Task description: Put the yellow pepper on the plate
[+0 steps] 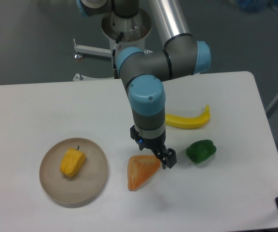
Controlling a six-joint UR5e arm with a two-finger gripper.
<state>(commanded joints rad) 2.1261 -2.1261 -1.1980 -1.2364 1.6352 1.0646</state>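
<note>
Lying on the round flat beige-grey plate [94, 181] at the table's left, the small blocky yellow-orange toy pepper [72, 162] is seen free of the arm. The black two-finger gripper [164, 157] is positioned well apart from it, over the upper right edge of an orange wedge-shaped toy [141, 171]; its jaws are parted wide. Nothing is seen held.

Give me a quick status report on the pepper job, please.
Hand off the plate, open and empty. Yellow pepper on plate. Nothing in the way.
</note>
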